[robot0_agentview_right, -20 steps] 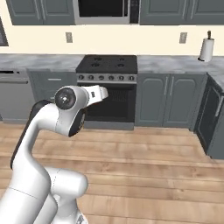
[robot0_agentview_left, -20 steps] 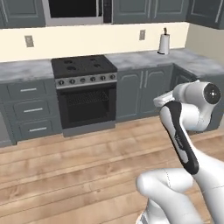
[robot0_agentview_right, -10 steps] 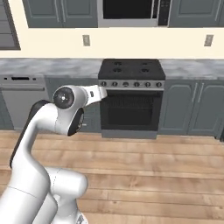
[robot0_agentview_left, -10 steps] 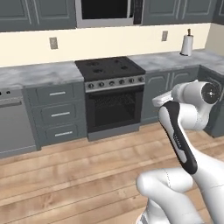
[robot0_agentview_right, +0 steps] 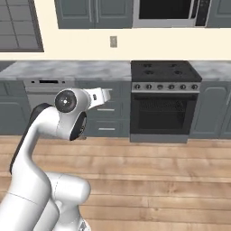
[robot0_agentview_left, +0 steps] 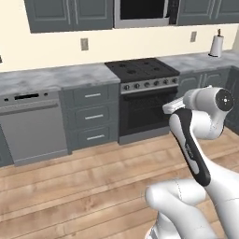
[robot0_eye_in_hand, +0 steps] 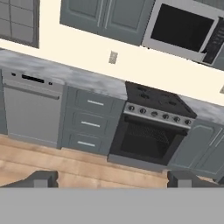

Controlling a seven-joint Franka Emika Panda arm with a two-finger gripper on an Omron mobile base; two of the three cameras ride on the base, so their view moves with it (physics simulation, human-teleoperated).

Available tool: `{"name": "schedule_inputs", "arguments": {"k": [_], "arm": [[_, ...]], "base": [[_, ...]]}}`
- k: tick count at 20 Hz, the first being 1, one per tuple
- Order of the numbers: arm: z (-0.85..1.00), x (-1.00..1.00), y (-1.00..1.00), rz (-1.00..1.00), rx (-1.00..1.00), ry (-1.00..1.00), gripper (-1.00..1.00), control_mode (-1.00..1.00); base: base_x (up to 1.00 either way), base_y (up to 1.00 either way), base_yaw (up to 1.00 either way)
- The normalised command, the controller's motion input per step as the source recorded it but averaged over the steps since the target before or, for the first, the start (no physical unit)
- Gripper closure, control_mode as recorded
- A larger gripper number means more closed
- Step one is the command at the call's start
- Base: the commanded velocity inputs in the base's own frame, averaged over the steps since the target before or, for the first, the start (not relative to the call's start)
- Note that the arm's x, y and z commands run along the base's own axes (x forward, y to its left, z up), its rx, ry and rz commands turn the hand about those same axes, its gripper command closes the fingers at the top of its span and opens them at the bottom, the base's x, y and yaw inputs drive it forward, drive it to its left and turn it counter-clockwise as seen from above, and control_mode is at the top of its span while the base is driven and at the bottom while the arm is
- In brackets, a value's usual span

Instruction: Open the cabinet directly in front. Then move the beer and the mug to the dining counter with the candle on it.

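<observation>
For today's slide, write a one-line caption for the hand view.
Open fingers face a black stove, a drawer stack and dishwasher beside it, a microwave above.

You have the cabinet [robot0_agentview_left: 70, 14] ahead of you, high on the cream wall: dark grey, with recessed-panel doors and slim vertical silver bar handles where the two doors meet. Both doors are shut and flush. It hangs left of the microwave, above the grey worktop and the drawer stack. From the right base view its doors [robot0_agentview_right: 94, 12] meet at centre; the hand view shows it [robot0_eye_in_hand: 107, 16] tilted at top.
</observation>
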Motion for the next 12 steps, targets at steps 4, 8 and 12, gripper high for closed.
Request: {"name": "schedule_inputs", "arguments": {"k": [4, 8, 12], "arm": [[0.0, 0.0, 0.0, 0.0, 0.0, 0.0, -1.0, 1.0], [0.0, 0.0, 0.0, 0.0, 0.0, 0.0, -1.0, 1.0], [0.0, 0.0, 0.0, 0.0, 0.0, 0.0, -1.0, 1.0]], "base": [[0.22, 1.0, -0.04], [0.83, 1.0, -0.01], [0.85, 1.0, -0.01]]}}
